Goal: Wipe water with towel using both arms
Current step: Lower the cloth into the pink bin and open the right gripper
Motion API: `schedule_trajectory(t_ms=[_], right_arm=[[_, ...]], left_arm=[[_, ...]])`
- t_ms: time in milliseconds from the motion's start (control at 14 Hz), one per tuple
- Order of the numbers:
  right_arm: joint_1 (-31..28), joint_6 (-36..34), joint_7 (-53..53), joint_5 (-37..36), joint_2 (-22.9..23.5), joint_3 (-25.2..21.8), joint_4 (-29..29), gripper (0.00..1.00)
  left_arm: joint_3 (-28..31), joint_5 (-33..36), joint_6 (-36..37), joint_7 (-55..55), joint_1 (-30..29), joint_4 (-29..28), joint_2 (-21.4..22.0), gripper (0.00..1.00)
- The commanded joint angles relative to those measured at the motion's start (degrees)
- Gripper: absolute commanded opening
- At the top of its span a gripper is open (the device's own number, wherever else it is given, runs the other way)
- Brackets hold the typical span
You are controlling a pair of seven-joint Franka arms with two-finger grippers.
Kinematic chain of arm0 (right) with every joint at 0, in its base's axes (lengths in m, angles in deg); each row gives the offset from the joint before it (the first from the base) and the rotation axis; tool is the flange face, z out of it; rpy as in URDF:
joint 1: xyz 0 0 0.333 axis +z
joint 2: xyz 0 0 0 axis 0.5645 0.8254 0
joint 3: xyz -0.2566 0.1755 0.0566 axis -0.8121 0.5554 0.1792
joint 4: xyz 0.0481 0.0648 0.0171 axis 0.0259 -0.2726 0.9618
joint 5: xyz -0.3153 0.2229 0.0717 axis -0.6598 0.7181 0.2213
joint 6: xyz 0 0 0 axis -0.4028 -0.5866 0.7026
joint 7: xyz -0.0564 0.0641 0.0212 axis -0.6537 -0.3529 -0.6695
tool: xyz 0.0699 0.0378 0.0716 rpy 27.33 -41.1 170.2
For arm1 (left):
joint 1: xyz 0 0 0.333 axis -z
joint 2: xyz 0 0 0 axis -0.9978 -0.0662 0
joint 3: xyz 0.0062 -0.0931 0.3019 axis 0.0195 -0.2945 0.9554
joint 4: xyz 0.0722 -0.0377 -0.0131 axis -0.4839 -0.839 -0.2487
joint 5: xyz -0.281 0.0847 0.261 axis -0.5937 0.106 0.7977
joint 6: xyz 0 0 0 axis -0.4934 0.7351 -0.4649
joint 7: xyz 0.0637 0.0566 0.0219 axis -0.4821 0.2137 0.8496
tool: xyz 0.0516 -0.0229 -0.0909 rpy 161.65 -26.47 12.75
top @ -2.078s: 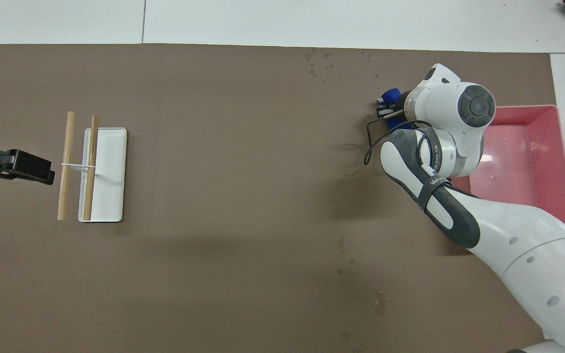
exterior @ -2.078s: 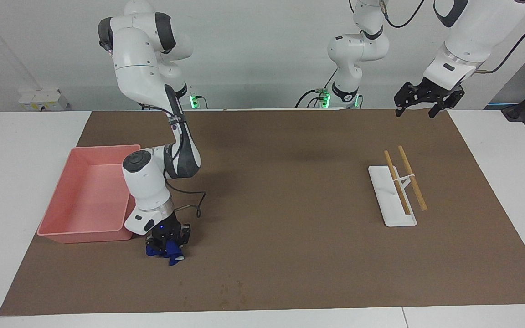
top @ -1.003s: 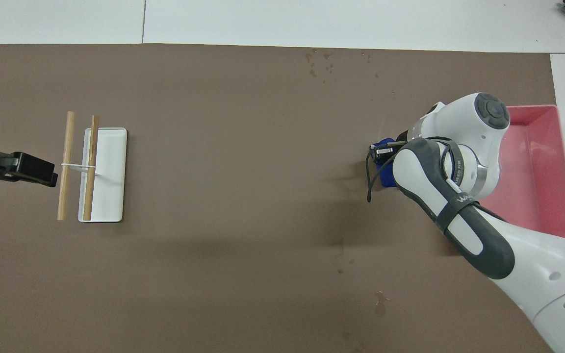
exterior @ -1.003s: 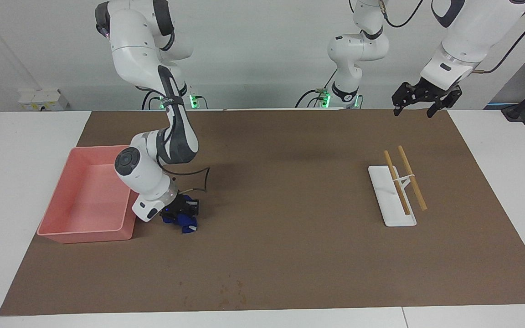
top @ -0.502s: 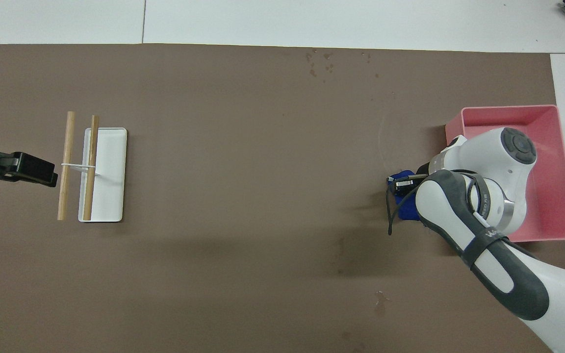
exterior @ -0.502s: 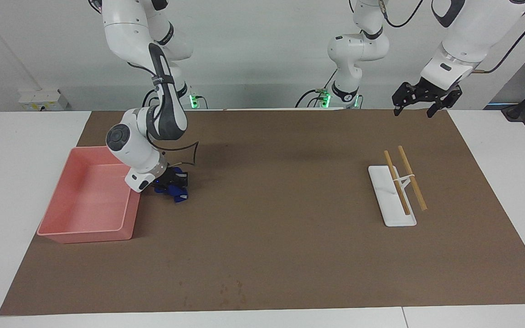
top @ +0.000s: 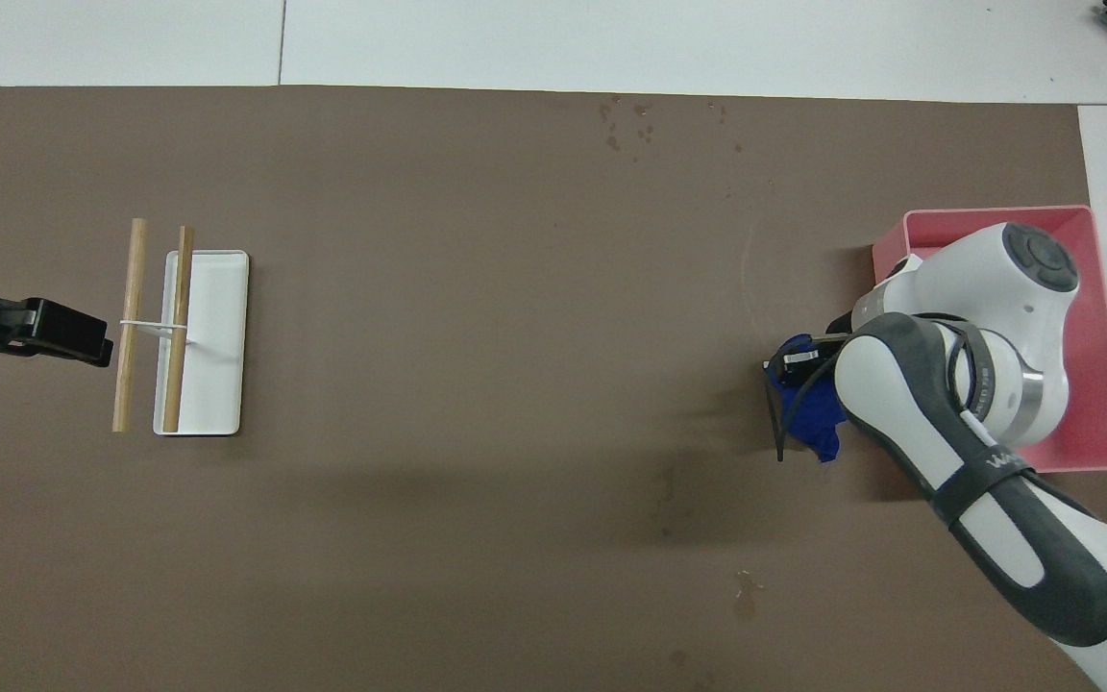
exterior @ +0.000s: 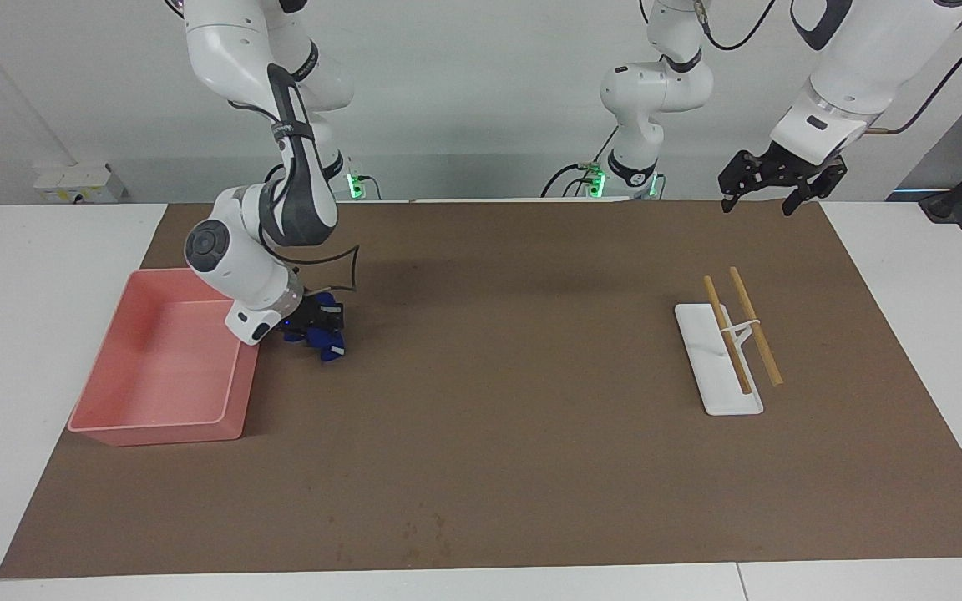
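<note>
Facing view: my right gripper (exterior: 320, 325) has its fingers pinched tight on the blue towel (exterior: 329, 344), low over the brown mat (exterior: 514, 434), just beside the pink tray (exterior: 155, 430). The towel hangs bunched below the fingers, a corner drooping toward the mat; I cannot tell whether it touches. My right arm (exterior: 239, 275) bends down from its base at the top of this view, its wrist leaning over the tray's rim nearest the middle of the table.

From overhead, the same grip shows as a blue wad (top: 808, 408) poking out past my right wrist, with the right gripper (top: 794, 363) mostly hidden under the arm (top: 957, 384). The tray (top: 1106, 384) sits at the right arm's end of the table, partly covered by that arm.

My left gripper (exterior: 773, 188) waits in the air with its fingers spread wide and nothing between them, over the mat at the left arm's end, about midway between its near and far edges. Overhead, the left gripper (top: 54, 332) shows as a dark block beside the two wooden sticks (top: 131, 322).

Those sticks (exterior: 744, 330) lie side by side, tied by a thin white band, one resting across a flat white tray (exterior: 711, 376) and the other just off its edge on the mat.

Small dark spots (top: 630, 120) mark the mat at its edge farthest from the robots, well apart from the towel; a few more (top: 746, 586) lie nearer to the robots. The mat lies on a white table (exterior: 47, 250).
</note>
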Motion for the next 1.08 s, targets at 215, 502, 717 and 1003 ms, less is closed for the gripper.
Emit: schedule_trajectory(t_ms=[215, 502, 717, 1003], right_arm=[[-2.7, -14.5, -2.0, -7.9, -5.5, 0.3, 9.1, 0.0], [-5.7, -19.0, 5.3, -16.5, -10.7, 0.3, 11.6, 0.0], [-12.7, -15.7, 19.7, -19.5, -10.0, 0.3, 13.1, 0.0], [-15.7, -4.8, 29.0, -23.6, -9.4, 0.3, 10.9, 0.0]], left_arm=[[0.2, 0.8, 0.3, -0.5, 0.1, -1.7, 1.6, 1.0], [0.2, 0.8, 0.3, -0.5, 0.1, -1.7, 1.6, 1.0], [0.2, 0.8, 0.3, -0.5, 0.1, -1.7, 1.6, 1.0], [0.2, 0.8, 0.3, -0.5, 0.1, -1.6, 1.6, 1.0]])
